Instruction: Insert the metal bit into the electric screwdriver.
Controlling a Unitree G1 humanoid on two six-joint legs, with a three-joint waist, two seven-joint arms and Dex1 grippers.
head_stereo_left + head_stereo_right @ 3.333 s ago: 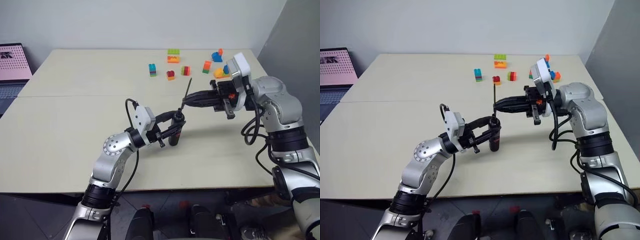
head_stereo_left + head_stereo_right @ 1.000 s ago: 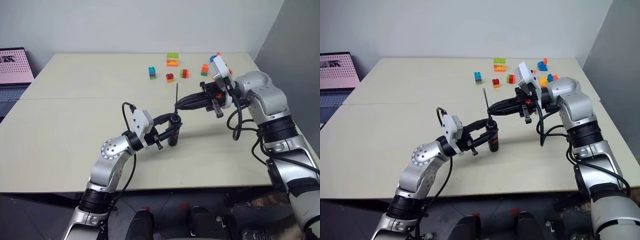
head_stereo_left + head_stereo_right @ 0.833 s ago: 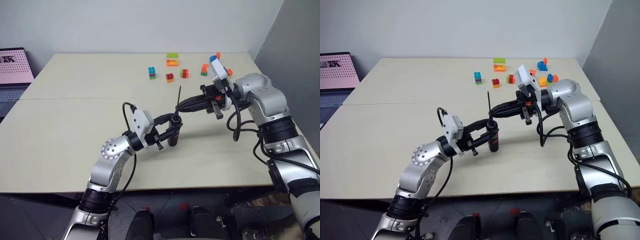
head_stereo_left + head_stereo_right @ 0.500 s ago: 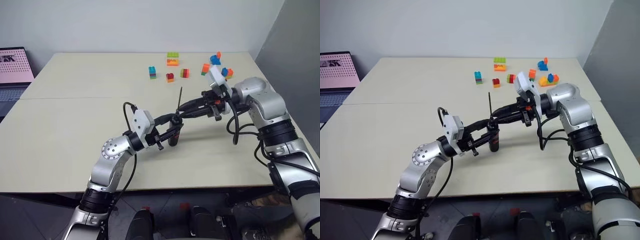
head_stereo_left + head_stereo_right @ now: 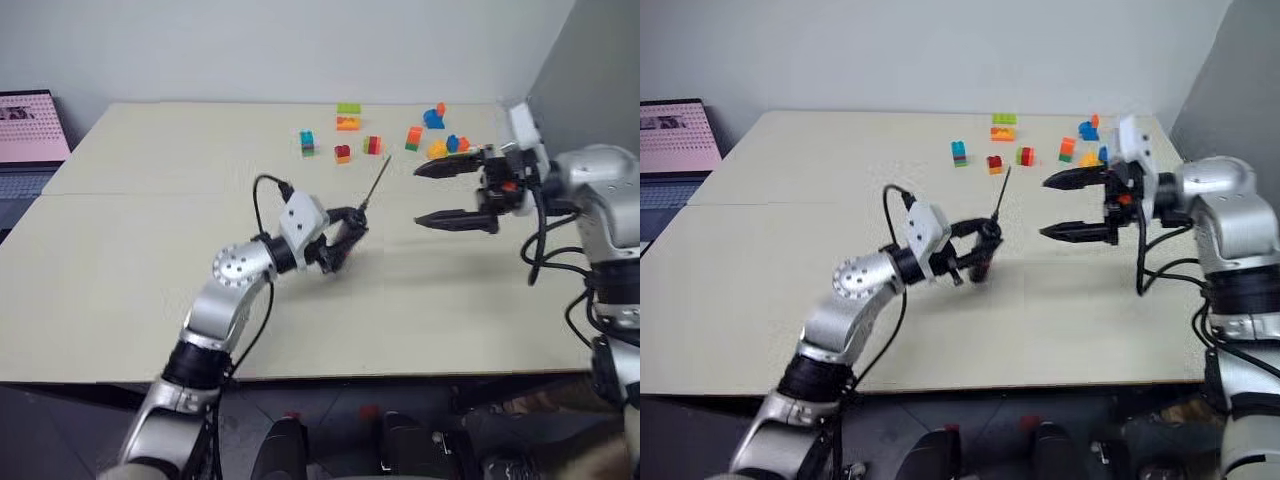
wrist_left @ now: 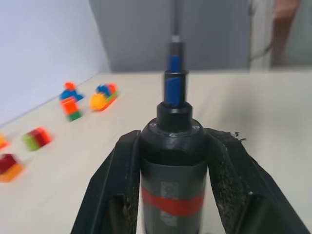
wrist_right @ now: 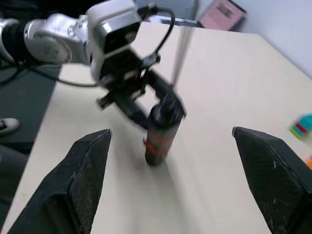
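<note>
One metal bit (image 5: 377, 184) stands seated in the tip of the electric screwdriver (image 5: 340, 243), rising thin and tilted toward the far right above it. The screwdriver sits near the middle of the table (image 5: 120, 260), clamped at its body between the closed fingers of the left gripper (image 5: 343, 233); the left wrist view shows both fingers (image 6: 117, 180) pressed against the black barrel just above its red band. The left arm reaches forward with its forearm angled toward the right.

The right gripper (image 5: 434, 193) is apart from the bit, off to the right, pointing left, its two fingers spread wide and holding nothing. Bare tabletop lies between the grippers and along the near edge. Coloured toy blocks (image 5: 372, 146) are scattered near the far edge, well behind the screwdriver. A laptop (image 5: 28, 135) sits past the table's left edge.
</note>
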